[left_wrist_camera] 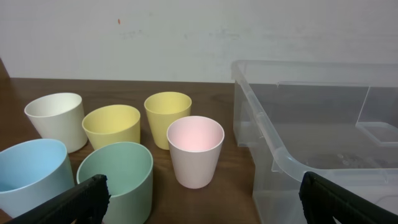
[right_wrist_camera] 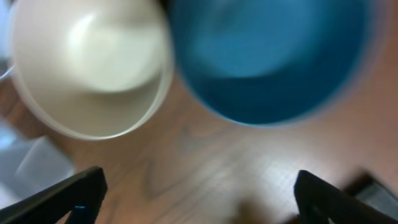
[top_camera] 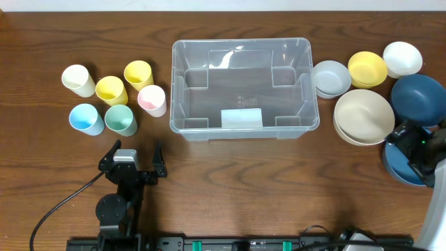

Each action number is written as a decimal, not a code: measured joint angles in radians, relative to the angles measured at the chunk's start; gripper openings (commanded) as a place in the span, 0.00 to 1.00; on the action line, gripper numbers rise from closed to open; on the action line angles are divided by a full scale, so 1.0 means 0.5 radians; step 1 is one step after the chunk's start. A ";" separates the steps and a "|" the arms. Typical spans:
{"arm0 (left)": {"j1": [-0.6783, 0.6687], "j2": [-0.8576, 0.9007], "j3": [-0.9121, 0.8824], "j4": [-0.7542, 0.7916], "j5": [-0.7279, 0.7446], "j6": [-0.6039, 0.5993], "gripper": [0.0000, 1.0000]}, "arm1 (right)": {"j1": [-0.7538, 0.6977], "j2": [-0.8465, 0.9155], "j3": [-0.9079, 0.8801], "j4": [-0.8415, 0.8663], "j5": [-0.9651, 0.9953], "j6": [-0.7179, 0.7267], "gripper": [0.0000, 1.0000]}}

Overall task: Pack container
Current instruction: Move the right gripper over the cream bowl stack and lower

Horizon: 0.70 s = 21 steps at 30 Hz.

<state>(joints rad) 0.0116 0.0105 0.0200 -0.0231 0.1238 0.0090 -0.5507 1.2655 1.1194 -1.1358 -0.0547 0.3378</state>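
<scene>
The container (top_camera: 176,84) is a large clear bin with a pale label, standing empty at the table's middle; its near corner (left_wrist_camera: 277,155) shows in the left wrist view. My left gripper (top_camera: 134,161) hovers in front of the cups, open, with nothing between its fingers (left_wrist_camera: 202,202). A mint cup (left_wrist_camera: 118,177) and a pink cup (left_wrist_camera: 196,149) stand just ahead of it. My right gripper (top_camera: 411,139) hovers at the far right, open and empty (right_wrist_camera: 199,196) over bare wood. A beige bowl (right_wrist_camera: 87,68) and a dark blue bowl (right_wrist_camera: 273,56) lie just ahead of it.
Several cups stand left of the bin: cream (top_camera: 78,80), two yellow (top_camera: 111,89) (top_camera: 139,74), pink (top_camera: 152,100), blue (top_camera: 86,118), mint (top_camera: 121,119). Right of it are grey (top_camera: 331,77), yellow (top_camera: 367,68), white (top_camera: 402,58), beige (top_camera: 363,116) and dark blue (top_camera: 418,97) bowls.
</scene>
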 measured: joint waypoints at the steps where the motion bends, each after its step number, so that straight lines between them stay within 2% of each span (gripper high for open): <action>1: 0.000 0.000 0.000 0.000 0.000 0.000 0.98 | 0.001 0.040 -0.011 0.032 -0.087 -0.080 0.90; 6: 0.000 0.000 0.000 0.000 0.000 0.000 0.98 | 0.064 0.233 -0.017 0.162 -0.374 -0.298 0.85; 11: 0.000 0.000 0.000 0.000 0.000 0.000 0.98 | 0.173 0.451 -0.018 0.282 -0.463 -0.336 0.77; 19: 0.000 0.000 0.000 -0.001 0.000 0.000 0.98 | 0.246 0.593 -0.020 0.341 -0.357 -0.004 0.70; 21: 0.000 0.000 0.000 0.000 0.000 0.000 0.98 | 0.260 0.593 -0.020 0.356 -0.327 0.082 0.66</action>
<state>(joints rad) 0.0116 0.0105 0.0200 -0.0231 0.1238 0.0090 -0.4206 1.5620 1.1095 -0.9577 -0.2184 0.3786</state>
